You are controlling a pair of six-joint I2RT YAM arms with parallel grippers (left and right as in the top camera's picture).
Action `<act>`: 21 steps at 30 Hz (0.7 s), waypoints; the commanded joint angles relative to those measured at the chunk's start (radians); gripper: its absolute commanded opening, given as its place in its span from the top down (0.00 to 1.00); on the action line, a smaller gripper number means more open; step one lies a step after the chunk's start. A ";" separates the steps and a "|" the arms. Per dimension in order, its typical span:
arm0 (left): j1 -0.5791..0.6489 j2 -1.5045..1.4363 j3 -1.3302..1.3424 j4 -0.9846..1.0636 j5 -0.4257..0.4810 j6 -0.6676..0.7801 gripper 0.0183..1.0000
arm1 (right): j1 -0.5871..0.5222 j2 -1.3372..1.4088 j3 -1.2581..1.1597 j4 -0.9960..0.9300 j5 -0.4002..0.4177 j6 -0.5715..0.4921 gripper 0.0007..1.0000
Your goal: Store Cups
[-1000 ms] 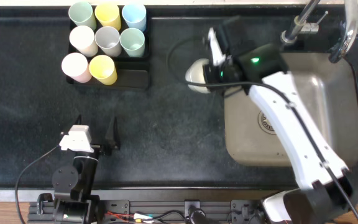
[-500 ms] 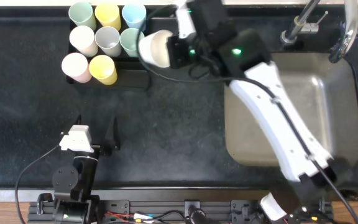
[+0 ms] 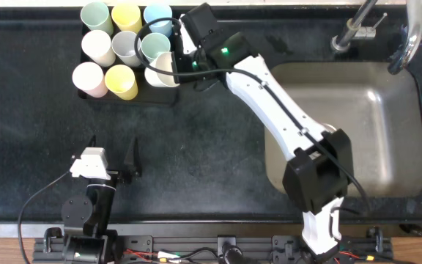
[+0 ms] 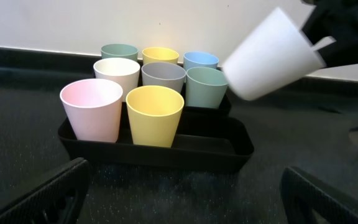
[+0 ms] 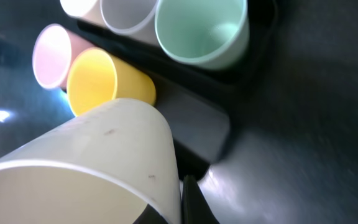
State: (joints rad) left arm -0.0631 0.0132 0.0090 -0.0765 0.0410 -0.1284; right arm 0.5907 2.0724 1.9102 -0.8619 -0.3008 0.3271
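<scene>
Within the last second the right arm has swung the white cup [image 4: 269, 53] away from the rim of the sink [image 3: 372, 110] and across to the black tray [image 3: 160, 93]. The right gripper [image 3: 184, 63] is clamped on the cup's rim and holds it tilted in the air, base lowest, above the tray's one free corner and just beside the mint cup [image 3: 154, 48], clear of the tray floor. That leaves, as I judge it, only the lowering and the release before this cup is stored. The left gripper [image 3: 113, 150] rests well away from the tray with its fingers spread wide and nothing between them. There are nine cups in all. Eight stand upright in the tray: a sage green cup [image 3: 96, 15], a yellow cup [image 3: 127, 16] and a blue cup [image 3: 157, 18] in the far row, then a cream cup [image 3: 97, 45], a grey cup [image 3: 127, 48] and the mint one. A pink cup [image 3: 89, 78] and a second yellow cup [image 3: 121, 82] stand in the near row. The ninth is the carried one. There is one tray, with one place open.
</scene>
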 commanded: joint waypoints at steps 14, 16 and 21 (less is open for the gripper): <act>0.006 -0.010 -0.001 -0.006 -0.006 -0.008 0.00 | 0.026 0.118 0.028 0.051 0.074 0.130 0.96; 0.006 -0.010 -0.001 -0.006 -0.006 -0.008 0.00 | 0.026 0.119 0.028 0.047 0.093 0.129 0.96; 0.006 -0.010 -0.001 -0.006 -0.006 -0.008 0.00 | 0.031 0.135 0.028 0.045 0.092 0.121 0.96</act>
State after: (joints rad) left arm -0.0631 0.0132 0.0090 -0.0765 0.0410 -0.1284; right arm 0.6106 2.1914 1.9102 -0.8162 -0.2226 0.4477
